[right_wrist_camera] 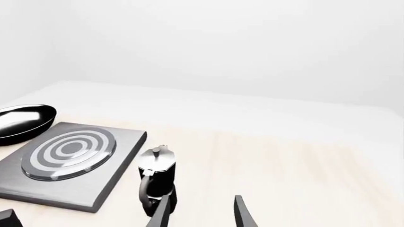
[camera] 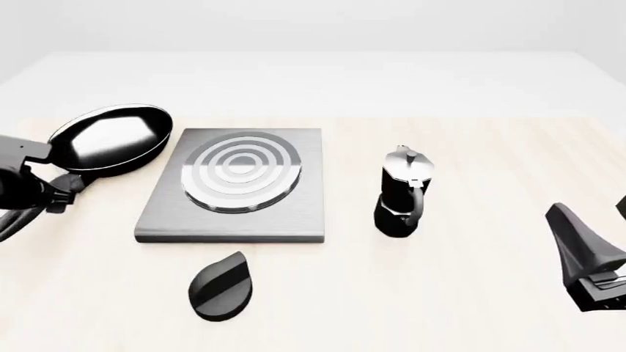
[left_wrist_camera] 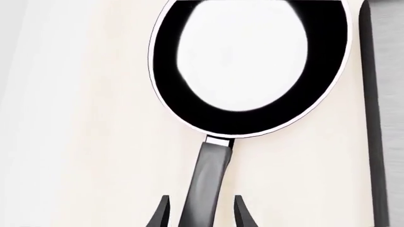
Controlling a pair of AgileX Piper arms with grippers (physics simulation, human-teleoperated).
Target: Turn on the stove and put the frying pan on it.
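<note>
Through my left wrist camera I see my left gripper point(left_wrist_camera: 202, 213) with its two fingers on either side of the pan's handle point(left_wrist_camera: 207, 184); whether they press on it or only flank it I cannot tell. The frying pan point(left_wrist_camera: 252, 113) lies straight ahead along the fingers, its glossy black bowl showing a broad white glare inside a thin silver rim. A dark edge of the stove point(left_wrist_camera: 373, 118) runs along one side of that picture, just beside the pan.

From the front, the frying pan point(camera: 110, 139) is tilted at the stove's left edge, over the pale table point(camera: 470, 293), with my left gripper point(camera: 61, 192) at its handle end. The stove point(camera: 234, 220) is a grey square slab with silver rings. Its black knob point(camera: 221, 286) lies apart on the table, near the stove's front edge. A black coffee pot point(camera: 401, 194) stands upright to the right of the stove. My right gripper point(camera: 597, 257) hangs at the far right, well apart from everything.

Through my right wrist camera, my right gripper point(right_wrist_camera: 200, 213) has its fingers spread, holding nothing. The coffee pot point(right_wrist_camera: 156, 177) stands ahead, the stove point(right_wrist_camera: 94, 184) to the left of it, the frying pan point(right_wrist_camera: 22, 123) at the stove's far side.
</note>
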